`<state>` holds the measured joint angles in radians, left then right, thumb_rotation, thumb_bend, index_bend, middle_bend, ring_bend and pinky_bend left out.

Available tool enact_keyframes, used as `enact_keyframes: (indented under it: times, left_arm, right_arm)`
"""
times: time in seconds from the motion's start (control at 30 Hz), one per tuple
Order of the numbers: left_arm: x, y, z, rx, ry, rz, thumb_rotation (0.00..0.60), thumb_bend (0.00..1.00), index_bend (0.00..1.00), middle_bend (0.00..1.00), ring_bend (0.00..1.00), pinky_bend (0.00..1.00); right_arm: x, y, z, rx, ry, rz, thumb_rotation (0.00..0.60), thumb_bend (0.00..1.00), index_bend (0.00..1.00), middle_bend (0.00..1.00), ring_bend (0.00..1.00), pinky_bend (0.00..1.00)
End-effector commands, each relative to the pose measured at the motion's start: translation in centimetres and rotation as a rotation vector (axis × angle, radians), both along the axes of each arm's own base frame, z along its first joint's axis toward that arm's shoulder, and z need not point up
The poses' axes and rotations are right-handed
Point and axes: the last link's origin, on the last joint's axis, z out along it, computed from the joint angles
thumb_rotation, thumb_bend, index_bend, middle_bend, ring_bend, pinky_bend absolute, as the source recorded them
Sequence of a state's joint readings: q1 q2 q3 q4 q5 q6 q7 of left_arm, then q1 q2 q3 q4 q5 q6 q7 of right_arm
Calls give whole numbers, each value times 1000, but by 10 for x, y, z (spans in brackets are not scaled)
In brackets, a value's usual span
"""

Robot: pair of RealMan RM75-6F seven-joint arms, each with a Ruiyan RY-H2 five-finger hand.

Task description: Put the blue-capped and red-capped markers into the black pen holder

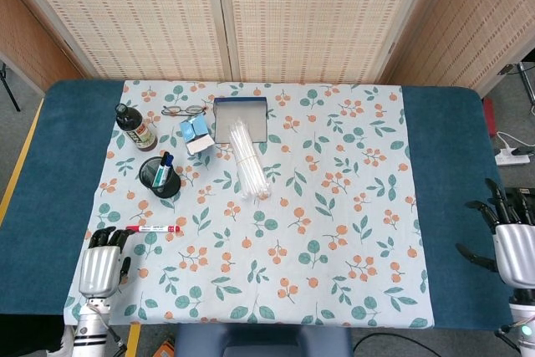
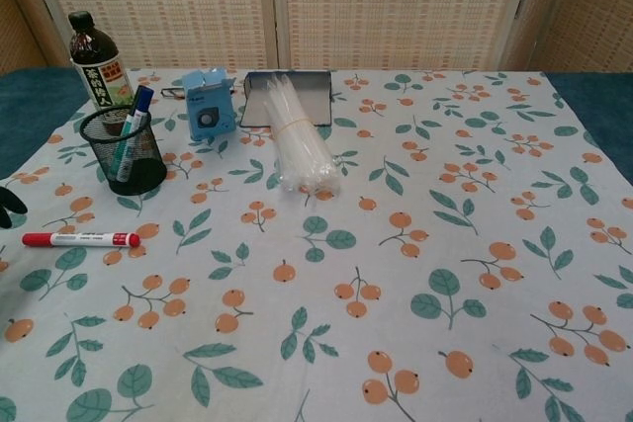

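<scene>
While the blue marker (image 1: pixel 162 170) already stands in the holder (image 1: pixel 160 177), lies flat on the cloth (image 1: pixel 334 206) just below it: red marker (image 1: pixel 152 228), long axis left-right, cap pointing left. Sits just up and right of the left hand (image 1: pixel 102 267), empty, fingers loosely curled toward it. Far nearer than the right hand (image 1: pixel 510 244), spread wide and idle at the opposite edge.

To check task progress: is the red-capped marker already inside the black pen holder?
No, the red-capped marker lies flat on the tablecloth, apart from the black pen holder.
</scene>
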<state>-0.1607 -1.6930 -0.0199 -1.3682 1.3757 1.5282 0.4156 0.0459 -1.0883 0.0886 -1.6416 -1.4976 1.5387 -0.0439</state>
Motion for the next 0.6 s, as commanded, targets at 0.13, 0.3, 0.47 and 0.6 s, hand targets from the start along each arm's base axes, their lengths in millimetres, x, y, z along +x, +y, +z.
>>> enact_keyframes:
  times: [0.13, 0.3, 0.47, 0.6]
  left_arm:
    - [3, 15, -20, -32, 17, 16, 600, 302, 259, 317, 198, 193]
    - [7, 22, -34, -59, 22, 9, 600, 302, 255, 309, 198, 193]
    - [16, 31, -51, -81, 30, -14, 600, 303, 255, 309, 198, 194]
    - [22, 38, -57, -78, 46, -39, 600, 303, 255, 309, 198, 193]
  right_arm:
    - [-1, -1, 0, -4, 1, -3, 600, 0, 336, 14, 215, 0]
    - [-1, -1, 0, -4, 3, -5, 600, 0, 346, 14, 215, 0]
    - [-2, -1, 0, -3, 1, -9, 600, 0, 356, 14, 215, 0]
    - [-2, -2, 0, -2, 1, -7, 600, 0, 364, 14, 215, 0]
